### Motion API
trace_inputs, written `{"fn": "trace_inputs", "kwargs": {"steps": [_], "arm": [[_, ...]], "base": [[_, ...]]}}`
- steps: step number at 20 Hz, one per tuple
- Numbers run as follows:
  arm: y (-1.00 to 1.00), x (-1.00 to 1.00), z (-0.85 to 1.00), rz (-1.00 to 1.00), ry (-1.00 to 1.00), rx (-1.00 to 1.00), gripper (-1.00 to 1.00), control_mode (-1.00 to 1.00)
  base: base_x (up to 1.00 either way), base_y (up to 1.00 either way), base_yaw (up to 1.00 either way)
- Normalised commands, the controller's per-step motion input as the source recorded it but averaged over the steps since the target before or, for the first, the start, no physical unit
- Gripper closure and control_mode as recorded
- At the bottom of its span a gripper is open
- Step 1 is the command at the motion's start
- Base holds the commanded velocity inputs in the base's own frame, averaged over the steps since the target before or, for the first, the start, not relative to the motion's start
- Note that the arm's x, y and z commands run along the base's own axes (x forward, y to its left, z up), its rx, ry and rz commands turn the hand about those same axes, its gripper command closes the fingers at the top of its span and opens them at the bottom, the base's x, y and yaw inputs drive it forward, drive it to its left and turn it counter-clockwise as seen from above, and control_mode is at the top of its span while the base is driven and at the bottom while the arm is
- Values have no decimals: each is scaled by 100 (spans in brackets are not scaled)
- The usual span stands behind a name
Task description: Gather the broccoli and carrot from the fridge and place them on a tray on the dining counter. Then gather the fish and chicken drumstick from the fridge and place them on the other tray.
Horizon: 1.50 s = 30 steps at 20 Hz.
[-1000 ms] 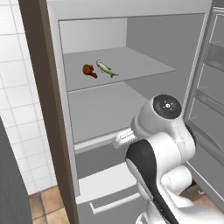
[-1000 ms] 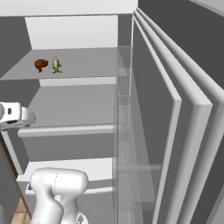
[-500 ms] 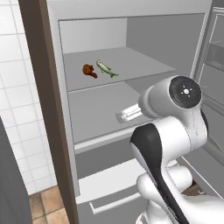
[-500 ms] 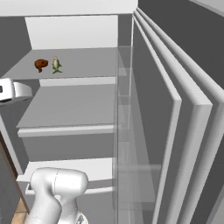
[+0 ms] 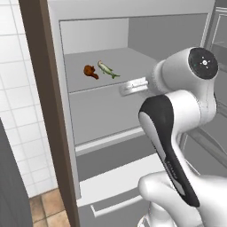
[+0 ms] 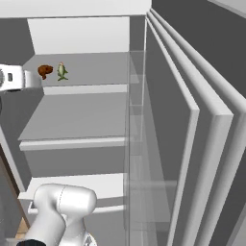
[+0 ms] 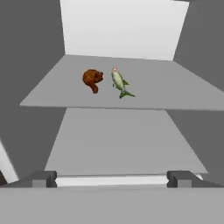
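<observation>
Fish point(image 7: 120, 83) beyond wide-open fingers point(image 7: 43, 178) (nothing held)

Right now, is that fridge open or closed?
Open: the fridge interior shows, with the fish and drumstick on its upper shelf.

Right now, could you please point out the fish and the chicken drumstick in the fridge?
fish point(image 7: 119, 82), hand view, middle of its body.
chicken drumstick point(image 7: 91, 78), hand view, on its thick meaty end.

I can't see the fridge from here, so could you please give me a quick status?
Hand open, empty, short of the upper shelf. Chicken drumstick and fish lie side by side on it, untouched. Nothing between hand and them.
</observation>
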Motion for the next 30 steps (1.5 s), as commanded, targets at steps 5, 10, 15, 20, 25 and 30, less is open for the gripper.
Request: {"fn": "trace_inputs", "kwargs": {"steps": [5,10,15,20,25,30], "arm": [[0,42,0,0,-6,6,-100,-100],[-3,51,1,1,0,4,-100,-100],[-3,62,0,1,1,5,-100,-100],[0,65,0,0,5,1,-100,-100],[0,66,-1,0,6,0,-100,-100],[1,63,-8,0,7,0,-100,-100]], "base": [[0,0,0],[0,0,0],[0,0,0],[0,0,0],[0,0,0],[0,0,0]]}}
